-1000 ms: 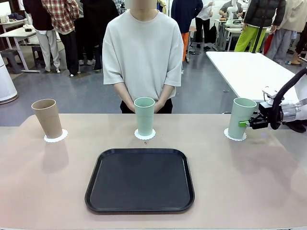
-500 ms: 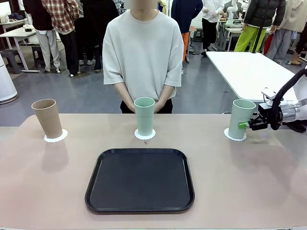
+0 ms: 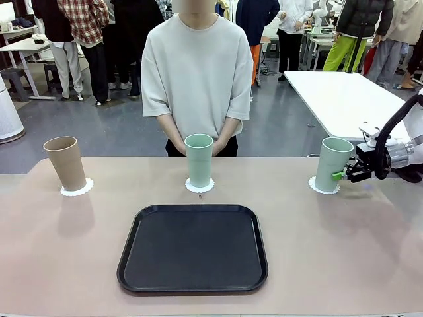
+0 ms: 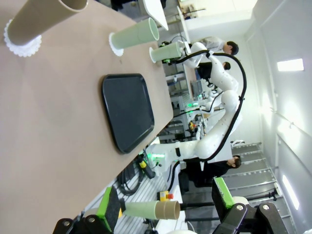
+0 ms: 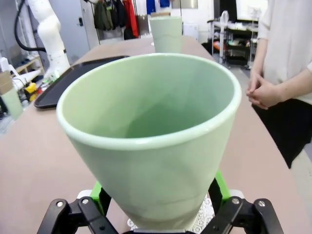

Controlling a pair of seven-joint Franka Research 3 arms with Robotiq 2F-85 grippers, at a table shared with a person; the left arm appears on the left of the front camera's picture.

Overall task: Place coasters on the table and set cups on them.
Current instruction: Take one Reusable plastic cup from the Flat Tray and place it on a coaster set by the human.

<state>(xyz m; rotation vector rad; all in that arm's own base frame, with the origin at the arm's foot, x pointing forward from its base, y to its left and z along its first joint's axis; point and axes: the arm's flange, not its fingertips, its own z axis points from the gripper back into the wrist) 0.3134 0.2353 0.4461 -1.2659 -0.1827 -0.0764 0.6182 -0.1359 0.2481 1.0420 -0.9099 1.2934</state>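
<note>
Three cups stand on white lacy coasters along the far side of the table [image 3: 66, 251]: a tan cup [image 3: 65, 162] on the left coaster [image 3: 76, 189], a green cup [image 3: 199, 160] on the middle coaster [image 3: 199, 187], and another green cup [image 3: 332, 163] on the right coaster [image 3: 322, 187]. My right gripper [image 3: 340, 176] is open at the right cup's lower right side. In the right wrist view that cup [image 5: 151, 131] stands between the spread green fingers [image 5: 99, 191]. My left gripper [image 4: 165, 202] is open and holds nothing, far back from the tan cup [image 4: 44, 17].
A black tray [image 3: 193, 247] lies at the table's middle front. A person stands at the far side behind the middle cup with hands [image 3: 198, 142] clasped. A white table [image 3: 344, 92] is at the back right.
My right gripper has let go of the right green cup. The cup stays on its coaster.
</note>
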